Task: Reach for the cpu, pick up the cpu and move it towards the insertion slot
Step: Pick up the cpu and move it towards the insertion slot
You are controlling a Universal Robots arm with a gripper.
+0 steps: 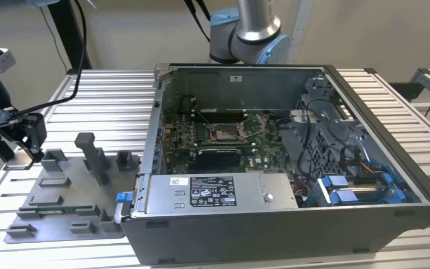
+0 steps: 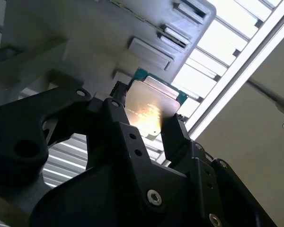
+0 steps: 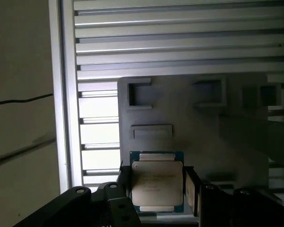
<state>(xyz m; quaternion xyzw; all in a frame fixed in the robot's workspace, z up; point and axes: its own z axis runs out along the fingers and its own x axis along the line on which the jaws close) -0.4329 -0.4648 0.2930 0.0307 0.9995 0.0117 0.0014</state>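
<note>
Your black two-fingered gripper (image 2: pixel 144 116) is closed narrowly on the thin, square, silver-faced cpu (image 3: pixel 157 183). Its fingers (image 2: pixel 175 137) press two opposite edges of the chip, over the grey plastic fixture plate (image 1: pixel 65 221) at the exterior view's left. Carry it flat and squeeze no harder than needed; I judge a tilt could let it slip. The silver-framed square insertion slot (image 1: pixel 224 133) sits well apart on the green motherboard (image 1: pixel 174 134), inside the open dark grey computer case (image 1: pixel 290 224). Everything rests on a ribbed aluminium surface (image 1: pixel 103 95) before a plain beige wall (image 1: pixel 140 33).
</note>
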